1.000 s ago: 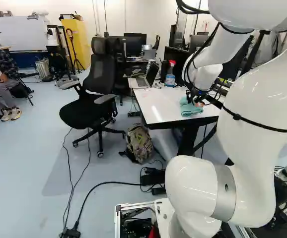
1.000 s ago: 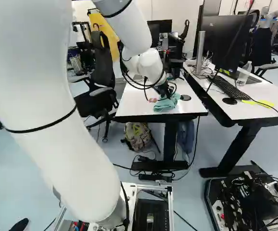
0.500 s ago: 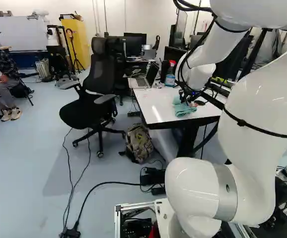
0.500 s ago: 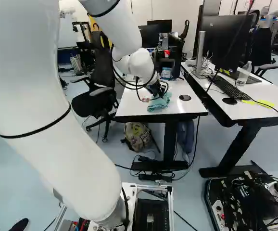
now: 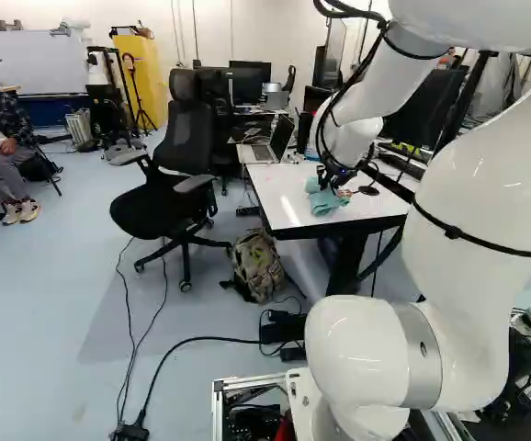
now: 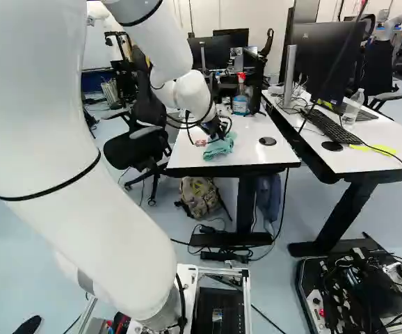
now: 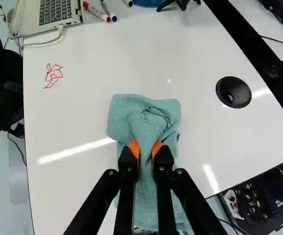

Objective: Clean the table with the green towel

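Bunched towel may miss the red drawing

On the desk point(image 7: 78, 112), the towel point(image 7: 144, 117) is pinched in a thick fold between the pincer's point(image 7: 145, 147) orange-padded fingers, closed as far as the cloth lets them; its loose end could fold under or slip, leaving the drawing point(image 7: 53, 76), diagonally ahead of the towel, smeared or missed. Farther ahead of the towel, the laptop point(image 7: 60, 12), its cable point(image 7: 46, 43) and the markers point(image 7: 96, 11) could get knocked by an overlong stroke; the black disc point(image 7: 233, 92), opposite the drawing across the towel, might snag cloth.

No writing or number can be read; the red line-drawn scrawl point(image 7: 53, 75) on the white flat-topped bench point(image 7: 73, 191) is illegible.
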